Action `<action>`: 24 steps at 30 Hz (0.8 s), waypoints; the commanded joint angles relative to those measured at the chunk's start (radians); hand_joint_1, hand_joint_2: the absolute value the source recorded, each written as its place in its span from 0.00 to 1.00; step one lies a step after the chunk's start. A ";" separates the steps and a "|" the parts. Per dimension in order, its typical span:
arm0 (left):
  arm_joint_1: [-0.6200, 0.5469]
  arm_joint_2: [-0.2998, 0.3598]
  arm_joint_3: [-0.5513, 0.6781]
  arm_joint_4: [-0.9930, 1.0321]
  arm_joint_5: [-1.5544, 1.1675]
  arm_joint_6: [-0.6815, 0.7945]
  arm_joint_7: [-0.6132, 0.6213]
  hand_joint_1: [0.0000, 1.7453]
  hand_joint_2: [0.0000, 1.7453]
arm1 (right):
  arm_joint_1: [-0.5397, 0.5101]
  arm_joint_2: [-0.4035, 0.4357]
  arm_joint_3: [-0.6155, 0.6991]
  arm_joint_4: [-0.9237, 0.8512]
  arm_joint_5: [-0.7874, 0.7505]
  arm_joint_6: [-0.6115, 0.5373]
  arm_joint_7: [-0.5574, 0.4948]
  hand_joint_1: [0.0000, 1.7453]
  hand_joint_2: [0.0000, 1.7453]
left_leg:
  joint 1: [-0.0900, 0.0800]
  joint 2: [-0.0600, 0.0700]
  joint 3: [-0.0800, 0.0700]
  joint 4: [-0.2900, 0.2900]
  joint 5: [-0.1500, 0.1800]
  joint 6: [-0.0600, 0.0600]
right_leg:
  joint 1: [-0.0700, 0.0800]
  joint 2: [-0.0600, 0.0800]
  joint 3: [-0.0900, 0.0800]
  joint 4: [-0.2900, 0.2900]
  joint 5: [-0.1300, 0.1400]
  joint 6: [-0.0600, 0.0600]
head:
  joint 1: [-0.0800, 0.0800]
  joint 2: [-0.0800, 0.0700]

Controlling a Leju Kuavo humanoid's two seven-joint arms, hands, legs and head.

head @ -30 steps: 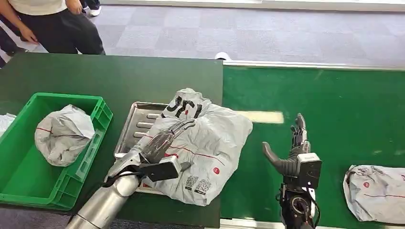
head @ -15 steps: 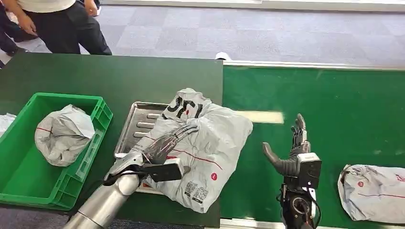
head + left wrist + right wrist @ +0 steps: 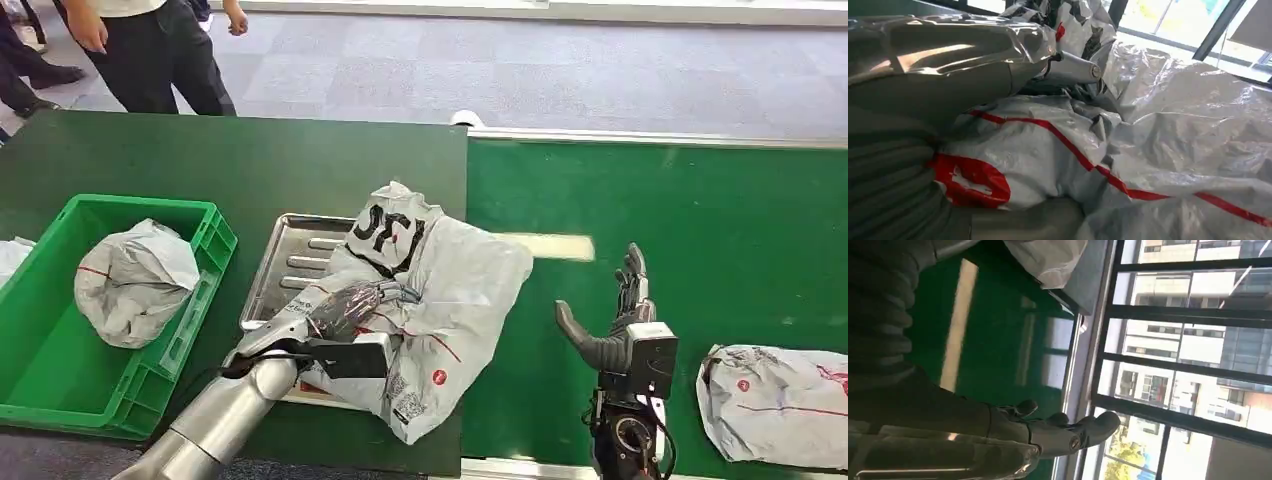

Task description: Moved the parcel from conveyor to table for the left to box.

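The left hand (image 3: 345,310) lies on the left side of the parcel (image 3: 440,290), its fingers curled into the grey plastic and bunching it. The left wrist view bears this out: the thumb and fingers (image 3: 1068,70) are pressed into crumpled film (image 3: 1148,150), with a fold of it caught between them, so the hand is grasping the parcel.

The parcel sits directly ahead of that hand, draped over the metal tray (image 3: 290,260) on the counter (image 3: 200,160). Its long axis runs from the near edge of the counter away towards the far side, tipped a little to the robot's left at the far end, where the black lettering shows. Its right flank overhangs the seam onto the conveyor (image 3: 700,220).

The move that follows turns on the bin (image 3: 205,240), which lies to the left of the hand, just beside the tray, with another parcel (image 3: 135,280) already inside. So the parcel would probably have to travel sideways to the left, across its own long axis, and over the bin's near wall. With only one side gripped, the loose right half may drag or catch on the tray.

The right hand (image 3: 615,320) stands upright over the conveyor, fingers spread and holding nothing, well apart from the parcel. A further parcel (image 3: 775,405) lies on the belt to its right, nearer to this hand than to the left.
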 commanded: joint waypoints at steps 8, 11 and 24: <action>0.010 -0.003 -0.017 -0.002 0.009 0.043 -0.066 1.00 1.00 | -0.012 0.023 -0.042 -0.003 0.004 0.018 0.011 0.00 1.00 | -0.001 0.000 0.001 -0.001 0.000 0.002 | 0.000 0.000 0.001 -0.001 0.000 -0.001 | 0.000 0.000; 0.029 -0.018 0.020 -0.056 0.036 0.108 -0.092 1.00 1.00 | -0.009 0.028 -0.048 -0.013 0.005 0.021 0.013 0.00 1.00 | -0.001 0.000 0.001 -0.001 0.000 0.002 | 0.000 0.000 0.001 -0.001 0.000 -0.002 | 0.000 0.000; 0.127 -0.024 0.092 -0.349 0.320 0.585 -0.251 1.00 1.00 | -0.021 0.028 -0.021 0.023 -0.013 0.007 0.002 0.00 1.00 | 0.000 0.002 0.000 -0.001 0.000 0.002 | 0.000 0.001 -0.001 0.000 0.000 -0.002 | 0.000 0.000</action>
